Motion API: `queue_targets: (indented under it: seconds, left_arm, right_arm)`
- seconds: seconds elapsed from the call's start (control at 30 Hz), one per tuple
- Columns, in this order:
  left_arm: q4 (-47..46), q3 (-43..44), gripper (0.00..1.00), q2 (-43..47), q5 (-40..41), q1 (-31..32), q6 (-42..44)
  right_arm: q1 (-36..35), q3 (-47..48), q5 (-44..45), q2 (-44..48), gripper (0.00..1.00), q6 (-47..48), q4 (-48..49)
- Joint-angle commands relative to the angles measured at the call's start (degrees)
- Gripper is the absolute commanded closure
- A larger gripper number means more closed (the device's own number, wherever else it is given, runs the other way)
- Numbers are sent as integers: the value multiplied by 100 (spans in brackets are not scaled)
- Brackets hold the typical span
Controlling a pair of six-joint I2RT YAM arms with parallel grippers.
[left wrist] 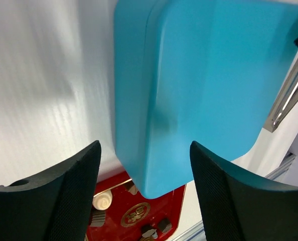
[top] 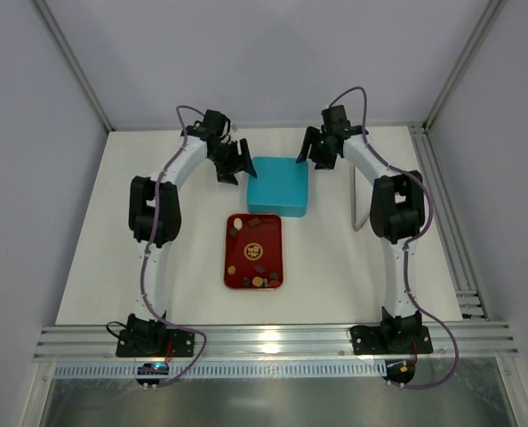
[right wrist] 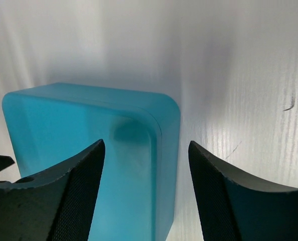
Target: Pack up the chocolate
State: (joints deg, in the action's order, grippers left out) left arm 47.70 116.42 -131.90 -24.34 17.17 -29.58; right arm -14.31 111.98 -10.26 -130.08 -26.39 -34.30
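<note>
Two matching arms, left arm point(top: 169, 173) and right arm point(top: 371, 165): white curved link shells, bulky black joint housings point(top: 148, 211). Purple-grey cable point(top: 145, 267) loops along each, down to the black bases point(top: 147, 337). Small blue light point(top: 157, 366) under the left base. The left gripper point(top: 235, 166) and right gripper point(top: 315, 153) are all black; fingers point(left wrist: 76, 201) wide, curved, matte, fine mesh texture on inner faces, small round hole point(left wrist: 19, 182) near one finger root.

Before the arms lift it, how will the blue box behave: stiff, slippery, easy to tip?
The blue box looks like smooth hard plastic with rounded corners: probably stiff, but it may slip in the jaws. It sits low and wide, so a push should slide it, not tip it. No seam shows near its top to suggest a lid that could lift off alone.
</note>
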Motion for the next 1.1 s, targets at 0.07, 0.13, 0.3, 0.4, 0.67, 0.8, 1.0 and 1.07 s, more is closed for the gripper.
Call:
queue_targets:
  seconds: [0.07,0.13,0.3,0.4,0.67,0.8,1.0,1.07]
  left_arm:
    - [415,952,28,146,210,-231,181]
    - [459,979,27,365,236,-258,216]
    - [249,199,27,1400,368,-249,164]
    - [-146,-768,27,2060,491,-170,102]
    - [-832,-3148,27,4355,729,-3,216]
    - [-1017,-3993,26,5312,790,23,278]
    - [-1123,-4724,25,6316,1001,32,392]
    - [-1114,-4751,25,6395,1001,23,366]
  right_arm:
    - [130,70,279,1019,29,99,363]
    - [173,-27,323,1274,28,82,485]
    - [174,-966,402,2486,25,12,916]
    - [174,-1871,464,3443,22,-15,1424]
    - [165,-4540,718,5807,21,20,1962]
    - [165,-5545,929,7115,20,46,1849]
    - [156,-6399,1219,8094,20,73,1603]
    - [156,-6435,1228,8218,20,90,1576]
